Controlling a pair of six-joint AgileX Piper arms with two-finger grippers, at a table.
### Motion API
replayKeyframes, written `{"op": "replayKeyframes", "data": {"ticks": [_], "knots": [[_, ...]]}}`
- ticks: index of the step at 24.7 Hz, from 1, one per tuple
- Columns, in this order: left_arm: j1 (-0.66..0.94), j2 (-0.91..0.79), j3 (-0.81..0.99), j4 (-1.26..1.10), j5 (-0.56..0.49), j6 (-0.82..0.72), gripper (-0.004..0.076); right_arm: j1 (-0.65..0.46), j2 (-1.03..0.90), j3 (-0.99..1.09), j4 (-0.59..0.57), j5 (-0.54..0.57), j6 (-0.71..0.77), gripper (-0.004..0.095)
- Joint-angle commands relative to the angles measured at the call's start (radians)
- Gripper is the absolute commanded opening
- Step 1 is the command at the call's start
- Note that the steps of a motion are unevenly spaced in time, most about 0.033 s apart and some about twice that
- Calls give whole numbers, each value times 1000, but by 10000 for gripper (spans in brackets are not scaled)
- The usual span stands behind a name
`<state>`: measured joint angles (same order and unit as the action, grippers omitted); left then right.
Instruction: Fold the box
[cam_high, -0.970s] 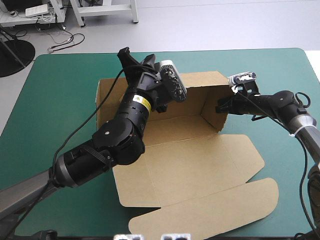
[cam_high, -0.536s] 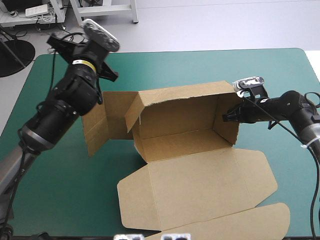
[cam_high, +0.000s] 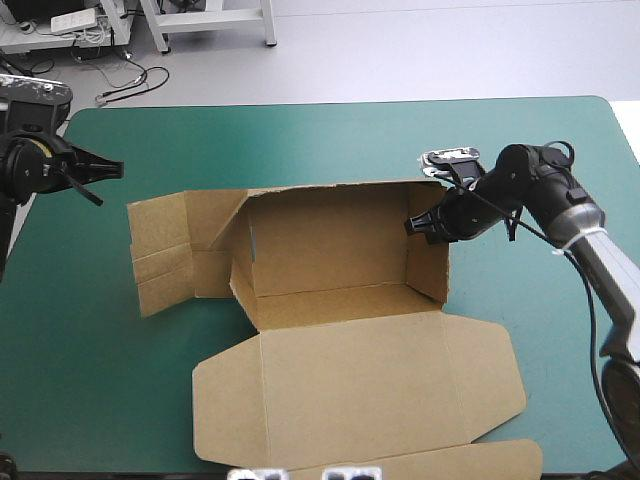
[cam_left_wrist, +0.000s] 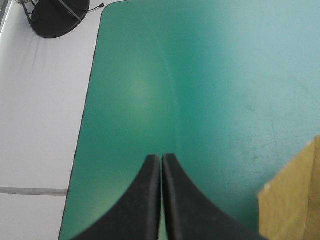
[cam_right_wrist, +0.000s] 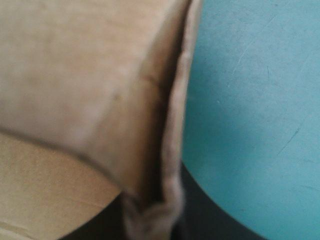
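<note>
brown board is now free on its left side: the left gripper (cam_left_wrist: 161, 157), which just before was over the box (cam_high: 340, 260), has gone away to about 10 o'clock of it, near the far left corner of the teal-green cover (cam_high: 300, 140). its black fingers are pressed together and hold nothing. the box has also moved a little toward the left since then. the right gripper (cam_high: 418, 225) stays at the 3 o'clock side, its fingers almost closed with the right wall (cam_high: 432, 250) between them. i think this means the left end is not yet tucked and needs one more attempt, while the right arm keeps the box steady. the box is in the middle of the table. its back wall and right wall stand up. at 9 o'clock the left flap (cam_high: 165, 250) stands open, with creases across it, and a short inner wall leans beside it. the lid (cam_high: 370, 385) lies flat toward 6 o'clock.
</note>
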<state>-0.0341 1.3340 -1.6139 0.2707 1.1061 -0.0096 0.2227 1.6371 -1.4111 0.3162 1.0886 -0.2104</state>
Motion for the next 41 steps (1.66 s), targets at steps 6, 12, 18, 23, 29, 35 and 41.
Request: {"op": "replayKeyframes", "data": {"ticks": [6, 12, 18, 23, 29, 35, 41], "knots": [[11, -81, -37, -6, 24, 27, 0, -2, 154, -174, 34, -107, 95, 292], [11, -75, -37, -2, 26, 27, 0, -4, 144, -413, -23, 27, 104, 380], [11, -75, -37, -2, 21, 31, 0, -4, 76, -538, -131, 163, 210, 376], [11, -75, -37, -2, 25, 42, 0, -2, -24, -461, -126, 163, 243, 376], [11, -75, -37, -11, 33, 42, 0, -2, -39, -267, -113, 118, 234, 376], [11, -75, -37, -41, 33, 42, 0, -2, 38, -185, -53, -18, 204, 376], [11, -75, -37, -57, 53, 42, 0, -2, 183, -185, 31, -91, 70, 376]]}}
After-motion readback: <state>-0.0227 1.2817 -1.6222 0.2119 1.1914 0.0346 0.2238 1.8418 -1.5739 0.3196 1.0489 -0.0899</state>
